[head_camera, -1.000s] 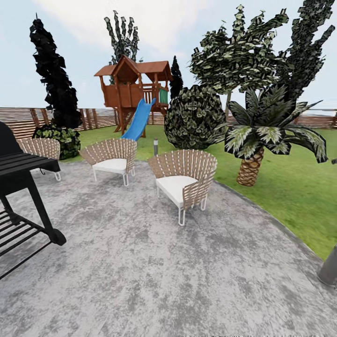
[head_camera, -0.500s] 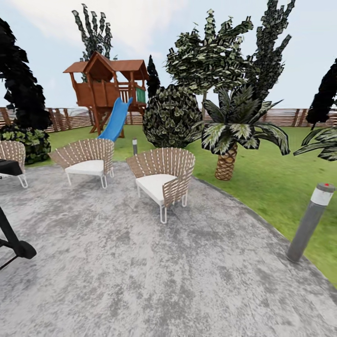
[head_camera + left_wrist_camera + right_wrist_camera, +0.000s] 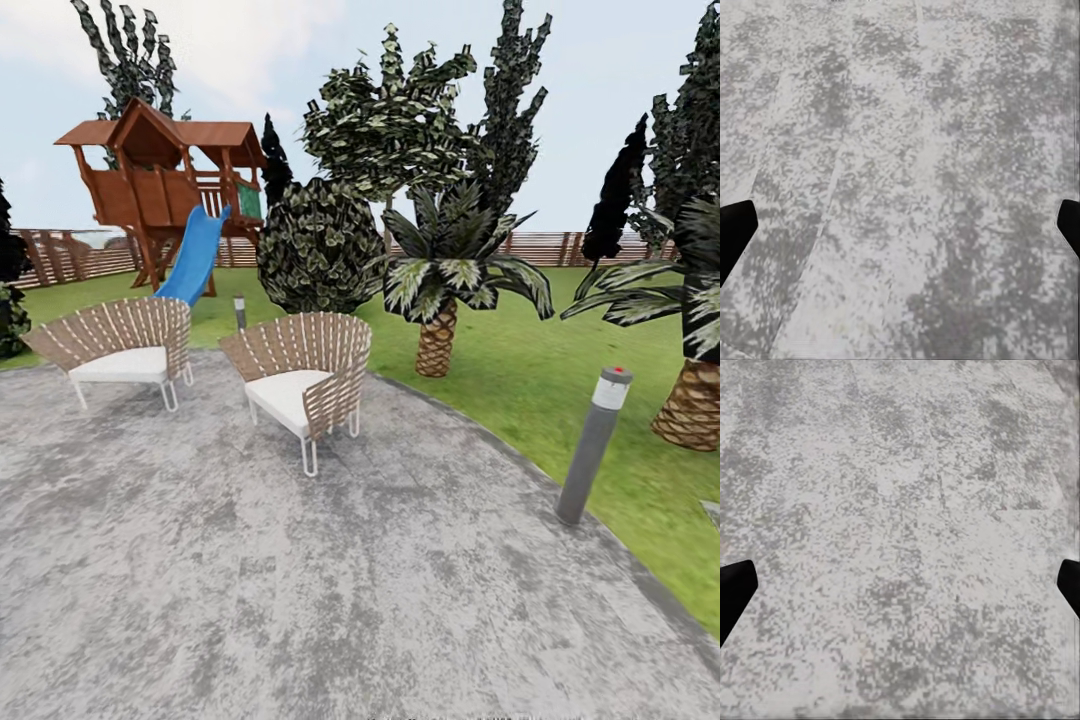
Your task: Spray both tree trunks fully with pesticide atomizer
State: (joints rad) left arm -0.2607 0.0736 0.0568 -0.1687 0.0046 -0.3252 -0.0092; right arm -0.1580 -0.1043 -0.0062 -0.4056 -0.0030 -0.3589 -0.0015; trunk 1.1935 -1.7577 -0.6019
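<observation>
1. Where the grey mottled paving (image 3: 300, 590) takes up the lower part of the head view, two slatted armchairs stand on it: the near chair (image 3: 300, 375) with a white seat cushion, and the far chair (image 3: 120, 345) to its left.
2. The paving ends at a curved edge, beyond which lies the grass lawn (image 3: 540, 370) of the garden, closed at the back by a brown slatted wooden fence (image 3: 545, 248).
3. A grey post light (image 3: 593, 445) with a pale cap stands just at the paving's edge on the right. A smaller post light (image 3: 239, 311) stands behind the chairs.
4. On the lawn stand a short palm (image 3: 440, 300) at centre and part of a second palm (image 3: 690, 390) at the right border. A round leafy bush (image 3: 318, 245) sits behind the near chair.
5. A wooden play tower (image 3: 160, 185) with a blue slide (image 3: 195, 258) stands at the back left.
6. No thick pale trunk can be picked out with certainty among the trees, and the spray bottle's position cannot be told.
7. Left gripper (image 3: 900, 232): points straight down at the paving. Its two dark fingertips (image 3: 733, 232) sit at opposite borders of the left wrist view, spread wide apart with nothing between them.
8. Right gripper (image 3: 900, 592): same downward pose above the paving. Its fingertips (image 3: 733, 589) are likewise spread wide, holding nothing.
</observation>
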